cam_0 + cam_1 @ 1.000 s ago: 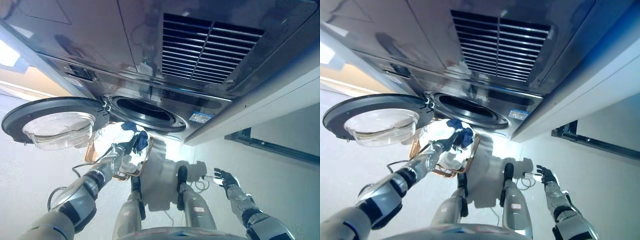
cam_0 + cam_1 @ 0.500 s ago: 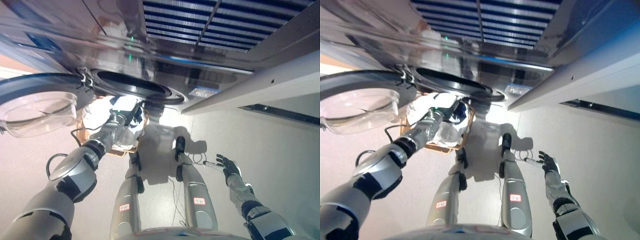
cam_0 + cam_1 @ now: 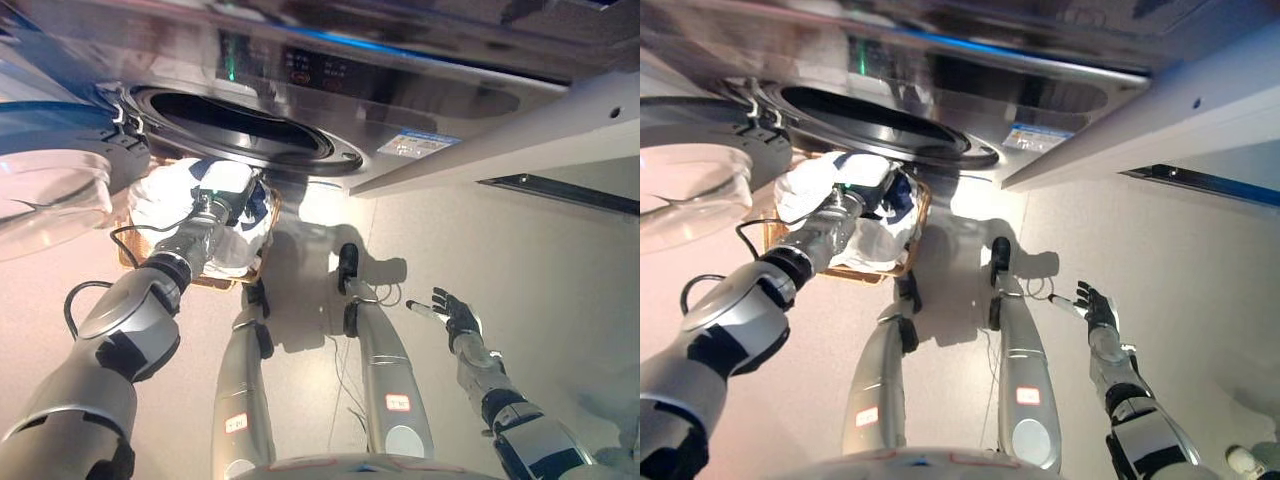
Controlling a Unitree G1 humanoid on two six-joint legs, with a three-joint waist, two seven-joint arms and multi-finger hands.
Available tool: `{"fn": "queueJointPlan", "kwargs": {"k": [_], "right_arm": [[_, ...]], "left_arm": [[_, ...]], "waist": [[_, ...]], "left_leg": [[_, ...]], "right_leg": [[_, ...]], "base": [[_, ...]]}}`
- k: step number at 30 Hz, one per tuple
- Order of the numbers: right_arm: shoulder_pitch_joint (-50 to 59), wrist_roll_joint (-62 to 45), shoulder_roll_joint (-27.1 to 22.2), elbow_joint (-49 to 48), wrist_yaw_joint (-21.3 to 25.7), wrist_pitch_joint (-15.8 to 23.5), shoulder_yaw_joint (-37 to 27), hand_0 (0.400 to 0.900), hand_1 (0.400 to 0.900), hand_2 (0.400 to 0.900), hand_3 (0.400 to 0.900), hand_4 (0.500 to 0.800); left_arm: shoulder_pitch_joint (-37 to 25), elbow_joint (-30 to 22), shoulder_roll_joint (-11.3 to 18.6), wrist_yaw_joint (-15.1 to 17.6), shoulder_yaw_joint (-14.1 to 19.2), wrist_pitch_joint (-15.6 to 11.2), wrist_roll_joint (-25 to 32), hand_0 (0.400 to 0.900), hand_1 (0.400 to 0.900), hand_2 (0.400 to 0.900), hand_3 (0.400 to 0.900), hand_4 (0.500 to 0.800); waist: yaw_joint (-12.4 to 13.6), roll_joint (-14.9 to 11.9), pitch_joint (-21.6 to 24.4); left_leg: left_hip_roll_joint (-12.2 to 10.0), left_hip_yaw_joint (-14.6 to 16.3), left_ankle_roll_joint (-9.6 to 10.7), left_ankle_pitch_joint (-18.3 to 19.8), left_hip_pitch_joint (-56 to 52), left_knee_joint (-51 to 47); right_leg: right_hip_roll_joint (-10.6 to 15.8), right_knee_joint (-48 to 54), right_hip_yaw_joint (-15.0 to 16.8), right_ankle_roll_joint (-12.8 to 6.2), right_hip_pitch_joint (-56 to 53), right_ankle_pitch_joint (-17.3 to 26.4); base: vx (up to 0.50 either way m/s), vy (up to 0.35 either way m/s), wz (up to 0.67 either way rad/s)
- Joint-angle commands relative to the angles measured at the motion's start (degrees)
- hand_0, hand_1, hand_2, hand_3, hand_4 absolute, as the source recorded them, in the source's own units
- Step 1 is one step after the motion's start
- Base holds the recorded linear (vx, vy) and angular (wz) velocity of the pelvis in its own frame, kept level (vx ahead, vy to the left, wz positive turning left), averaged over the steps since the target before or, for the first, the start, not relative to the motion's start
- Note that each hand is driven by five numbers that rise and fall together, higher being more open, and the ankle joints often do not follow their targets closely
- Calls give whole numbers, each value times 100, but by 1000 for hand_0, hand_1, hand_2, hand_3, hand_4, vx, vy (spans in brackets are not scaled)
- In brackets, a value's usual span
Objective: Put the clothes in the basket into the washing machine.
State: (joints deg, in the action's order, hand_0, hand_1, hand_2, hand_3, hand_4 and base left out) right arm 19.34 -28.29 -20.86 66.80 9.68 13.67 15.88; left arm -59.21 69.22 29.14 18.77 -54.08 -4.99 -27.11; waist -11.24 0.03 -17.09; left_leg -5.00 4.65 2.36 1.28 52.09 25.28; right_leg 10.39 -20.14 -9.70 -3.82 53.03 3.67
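**Left hand down among the clothes, lift not yet made**

The clothes [image 3: 165, 190], a heap of white cloth with a dark blue piece [image 3: 902, 192] at its right side, lie in the basket [image 3: 910, 225], a brown woven one standing on the floor just below the washing machine [image 3: 330, 90]. None of the laundry shows inside the drum opening [image 3: 235, 125], which gapes dark directly above the basket. The round glass door [image 3: 45, 195] hangs swung out to the left, clear of the mouth.

The left hand [image 3: 222, 200] reaches down into the top of the heap, at the seam between white cloth and blue. Its fingers are sunk in the folds, so I cannot tell whether they are curled round cloth or merely lying on it. The right hand [image 3: 455, 318] is held out well apart on the right, above bare floor, fingers spread and holding nothing.

The step in hand looks like the grasp: taking a garment out of the basket. Next, I judge, the left hand needs a firm hold on one piece, then a short lift up and forward through the opening, keeping trailing cloth from snagging on the basket rim or the door hinge [image 3: 118, 100]
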Motion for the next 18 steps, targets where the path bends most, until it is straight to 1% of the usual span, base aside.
{"fn": "queueJointPlan", "kwargs": {"k": [1, 5, 8, 11, 13, 16, 18], "right_arm": [[-125, -374, -219, -90, 266, 160, -27, 900, 900, 900, 900, 800], [-23, -474, -207, -4, 352, 168, -104, 900, 900, 900, 900, 800], [82, -558, -250, 195, 410, 154, -178, 900, 900, 900, 900, 800], [42, -721, -293, 403, 409, 144, -283, 900, 900, 900, 900, 800], [24, -829, -340, 529, 391, 123, -368, 900, 900, 900, 900, 800], [-186, -962, -371, 615, 364, 151, -495, 900, 900, 900, 900, 800], [-273, -1053, -368, 649, 346, 143, -573, 900, 900, 900, 900, 800]], "left_arm": [[-556, 245, 251, 245, 51, 175, -191, 900, 900, 900, 900, 800], [-844, 339, 375, 210, 34, 233, -122, 900, 900, 900, 900, 800], [-1118, 404, 472, 217, -75, 274, -124, 900, 900, 900, 900, 800], [-1305, 441, 517, 243, -201, 344, -249, 900, 900, 900, 900, 800], [-1420, 528, 508, 145, -237, 357, -224, 900, 900, 900, 900, 800], [-1533, 560, 566, 112, -320, 326, -242, 900, 900, 900, 900, 800], [-1517, 694, 598, -59, -367, 335, -197, 900, 900, 900, 900, 800]], "waist": [[10, 36, 158], [12, 41, 138], [24, 51, 142], [18, 75, 136], [9, 84, 148], [-9, 66, 159], [-30, 48, 141]], "left_leg": [[-40, 43, 185, 401, 266, 209], [-17, 58, 133, 440, 580, 372], [35, 57, 91, 487, 808, 485], [61, 33, 67, 520, 1004, 573], [64, 26, 58, 547, 1151, 646], [65, 18, 41, 567, 1339, 707], [60, 25, 14, 600, 1455, 792]], "right_leg": [[9, -231, 19, -584, 89, -104], [-5, -334, 32, -608, 404, -69], [-11, -463, 38, -605, 632, -93], [-7, -555, 26, -596, 820, -119], [5, -601, 10, -590, 964, -127], [-15, -632, 30, -591, 1144, -136], [-26, -671, 40, -593, 1267, -130]], "base": [[14, 13, -5], [21, 17, -5], [27, 10, 2], [18, 2, 6], [0, 0, 0], [-1, 4, -2], [-5, 31, -13]]}}
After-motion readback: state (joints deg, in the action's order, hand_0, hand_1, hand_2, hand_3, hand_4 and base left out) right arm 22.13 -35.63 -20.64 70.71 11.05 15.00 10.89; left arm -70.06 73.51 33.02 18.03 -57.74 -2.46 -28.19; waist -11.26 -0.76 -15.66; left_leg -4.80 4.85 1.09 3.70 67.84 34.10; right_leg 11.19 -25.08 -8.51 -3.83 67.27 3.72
